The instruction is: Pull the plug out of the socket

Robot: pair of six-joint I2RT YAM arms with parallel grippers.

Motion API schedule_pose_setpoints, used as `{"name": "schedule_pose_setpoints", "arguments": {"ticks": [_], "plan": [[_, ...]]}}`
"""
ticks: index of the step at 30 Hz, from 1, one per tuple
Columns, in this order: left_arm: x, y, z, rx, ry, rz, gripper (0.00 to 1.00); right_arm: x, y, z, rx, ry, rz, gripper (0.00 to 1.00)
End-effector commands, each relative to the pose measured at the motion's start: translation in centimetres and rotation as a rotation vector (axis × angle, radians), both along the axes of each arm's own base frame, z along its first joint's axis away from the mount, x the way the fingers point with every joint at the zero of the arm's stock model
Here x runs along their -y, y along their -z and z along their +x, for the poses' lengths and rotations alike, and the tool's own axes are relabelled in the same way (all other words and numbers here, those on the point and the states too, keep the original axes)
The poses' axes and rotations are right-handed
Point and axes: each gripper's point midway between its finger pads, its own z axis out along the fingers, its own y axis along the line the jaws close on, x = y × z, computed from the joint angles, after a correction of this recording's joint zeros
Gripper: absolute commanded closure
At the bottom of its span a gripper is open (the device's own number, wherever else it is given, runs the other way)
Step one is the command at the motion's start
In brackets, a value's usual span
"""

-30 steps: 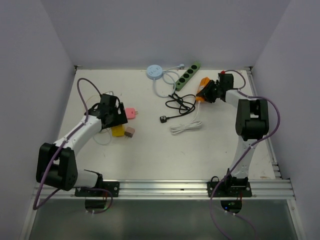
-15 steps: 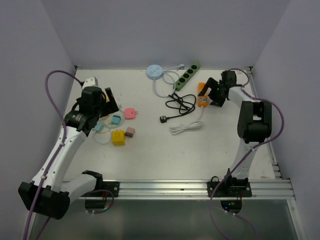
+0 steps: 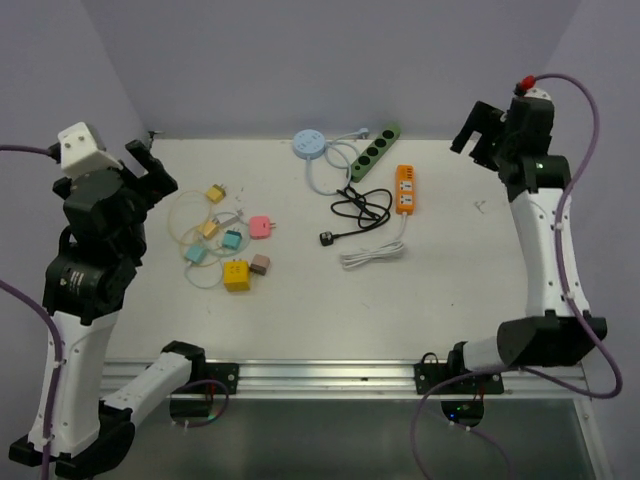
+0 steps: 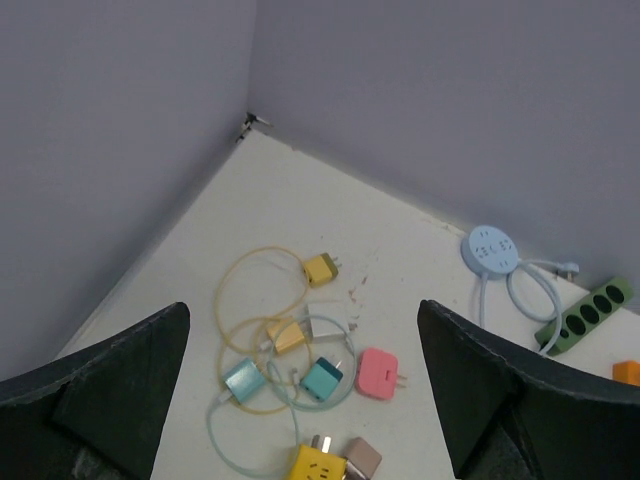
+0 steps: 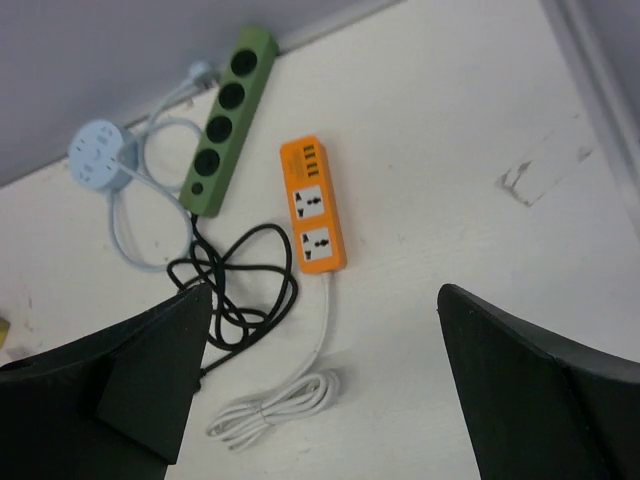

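Note:
An orange socket strip (image 3: 404, 189) (image 5: 312, 205) lies at the back middle of the table with nothing plugged into it; its white cord (image 5: 275, 405) is coiled in front. At the left lies a yellow cube socket (image 3: 237, 274) (image 4: 320, 463) with a taupe plug (image 3: 260, 264) (image 4: 360, 457) touching its side; I cannot tell if they are joined. My left gripper (image 3: 150, 170) (image 4: 302, 320) is open, high above the loose chargers, holding nothing. My right gripper (image 3: 475, 140) (image 5: 325, 290) is open, high above the orange strip, holding nothing.
A green strip (image 3: 375, 152) with a tangled black cord (image 3: 360, 208) and a round blue socket (image 3: 309, 144) lie at the back. Pink (image 3: 261, 227), teal (image 3: 230, 240) and yellow (image 3: 215, 194) chargers with looped cables lie at the left. Walls close three sides.
Both arms rose from the table to high positions. The right gripper let go of the orange strip and opened wide. The left gripper lifted away from the yellow cube and plugs.

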Motion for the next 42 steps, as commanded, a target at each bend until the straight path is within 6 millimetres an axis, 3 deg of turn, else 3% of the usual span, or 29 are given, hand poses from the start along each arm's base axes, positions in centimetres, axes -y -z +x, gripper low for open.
{"name": "schedule_pose_setpoints", "arguments": {"ticks": [1, 3, 4, 6, 7, 11, 14, 17, 42], "plan": [[-2.8, -4.5, -2.6, 0.075, -0.104, 0.070, 0.00, 1.9, -8.6, -4.7, 0.187, 0.056, -0.115, 0.01], [-3.4, -5.5, -3.2, 0.085, -0.136, 0.085, 0.00, 2.5, -11.6, -6.3, 0.278, 0.086, -0.146, 0.01], [-3.6, -6.6, -3.6, 0.106, -0.145, 0.090, 0.00, 2.6, -14.1, -8.0, 0.358, 0.095, -0.156, 0.01], [-3.7, -7.5, -4.0, 0.122, -0.156, 0.092, 0.00, 3.0, -15.9, -9.5, 0.421, 0.108, -0.190, 0.01], [-3.9, -8.5, -4.6, 0.144, -0.159, 0.086, 0.00, 3.1, -17.8, -11.2, 0.490, 0.118, -0.198, 0.01], [-4.0, -10.4, -5.4, 0.181, -0.170, 0.078, 0.00, 3.2, -19.3, -14.0, 0.563, 0.121, -0.225, 0.01], [-4.4, -11.3, -6.0, 0.213, -0.189, 0.083, 0.00, 3.5, -19.8, -15.6, 0.593, 0.133, -0.244, 0.01], [-4.5, -11.9, -6.3, 0.226, -0.202, 0.086, 0.00, 3.4, -19.8, -15.8, 0.602, 0.129, -0.239, 0.01], [-4.2, -11.5, -5.6, 0.217, -0.208, 0.110, 0.00, 1.9, -19.8, -13.9, 0.620, 0.050, -0.203, 0.01]]}}
